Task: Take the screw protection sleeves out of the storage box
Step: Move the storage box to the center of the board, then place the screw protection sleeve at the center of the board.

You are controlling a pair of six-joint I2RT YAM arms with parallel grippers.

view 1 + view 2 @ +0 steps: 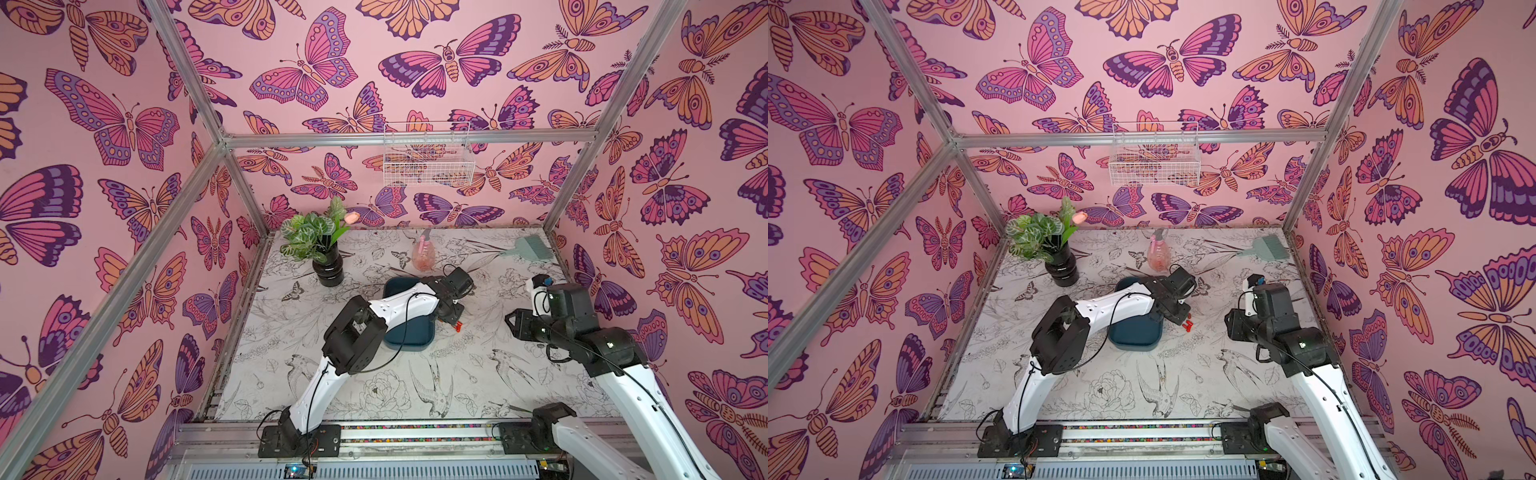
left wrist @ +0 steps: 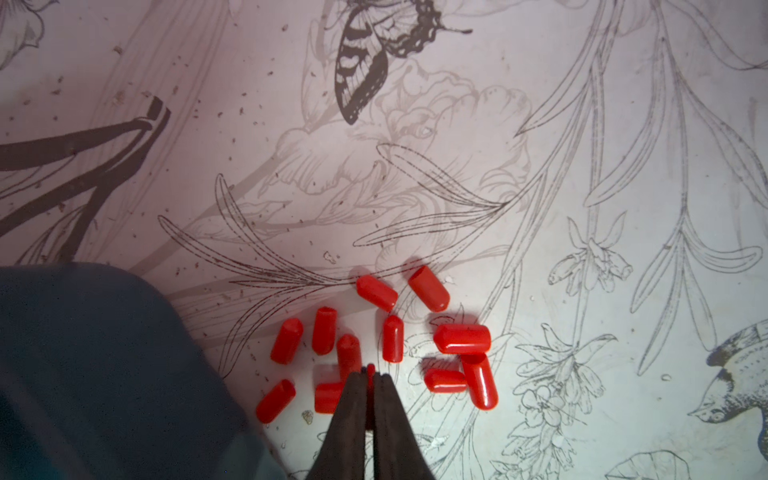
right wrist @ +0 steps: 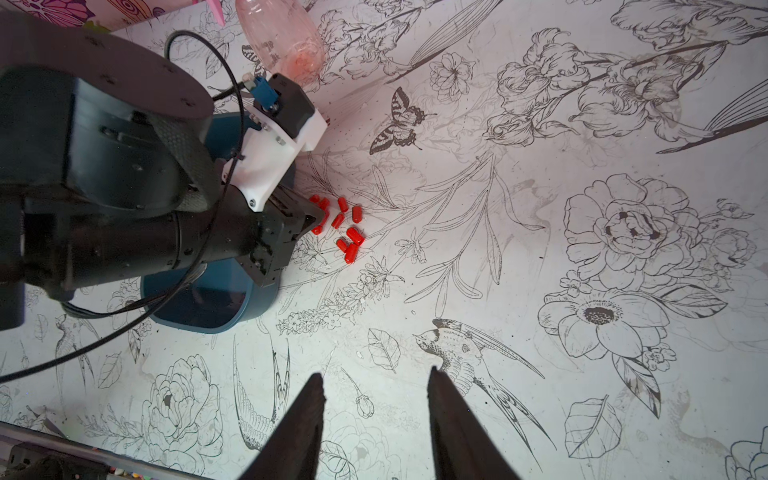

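the left gripper (image 2: pixel 371 376) is positioned low over the table (image 2: pixel 540 124), just beside the storage box (image 2: pixel 83 353) and outside its rim. its fingers (image 2: pixel 349 415) are closed to a narrow slit, and a thin red sliver is seen between the tips. this is judged to be one pinched sleeve (image 2: pixel 371 368), gripped at the very tips because the part is far smaller than a finger.

the screw protection sleeves (image 2: pixel 392 338), about a dozen, are laid loose in a tight cluster on the table next to the box, some touching one another. this spot is judged to be the drop zone: it is close to the box so that travel is short, and beyond the rim so that each part counts as removed. the pinched sleeve is held directly over the cluster, so release is judged to be the step in hand.

in both top views the storage box (image 1: pixel 409 338) (image 1: pixel 1133 336) is largely covered by the left arm. no red is seen on the exposed floor; the hidden part cannot be assessed.

the right gripper (image 3: pixel 376 374) is held well apart from the cluster, its fingers (image 3: pixel 307 415) half spread with nothing between them. it is judged to be parked clear of the left arm.

caution: the cylindrical sleeves may roll when released
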